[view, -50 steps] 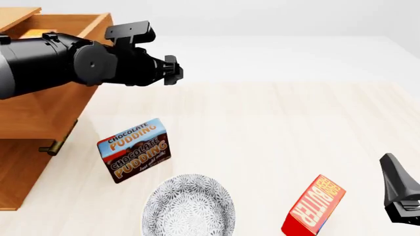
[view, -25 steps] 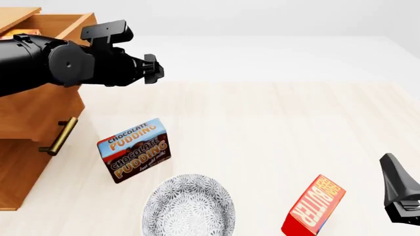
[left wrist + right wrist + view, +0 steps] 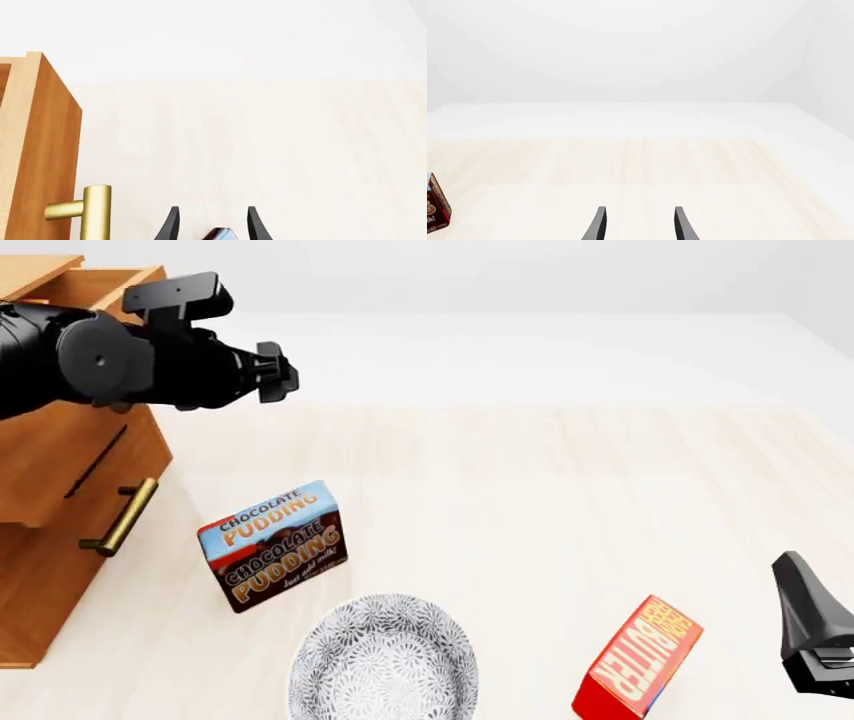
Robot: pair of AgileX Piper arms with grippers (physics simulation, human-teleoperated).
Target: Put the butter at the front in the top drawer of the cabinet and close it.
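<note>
The honey-brown cabinet [image 3: 34, 580] stands at the left. Its top drawer [image 3: 134, 445] sticks out a little, and its inside is hidden behind my left arm. The task's butter is hidden. In the left wrist view the drawer front [image 3: 50, 150] and a brass bar handle [image 3: 93, 212] show close by. My left gripper [image 3: 274, 370] pushes against the drawer front, open and empty [image 3: 211, 225]. My right gripper [image 3: 805, 625] rests at the front right, open and empty [image 3: 638, 225].
An identical red butter carton [image 3: 638, 660] stands at the front right, near my right gripper. A Chocolate Pudding box [image 3: 274, 545] stands right of the cabinet, with a grey patterned plate [image 3: 384, 660] in front of it. The lower drawer's brass handle [image 3: 118, 516] shows.
The top drawer has slid left, back into the cabinet, uncovering the lower handle. My left arm has moved left with it. The right arm has not moved.
</note>
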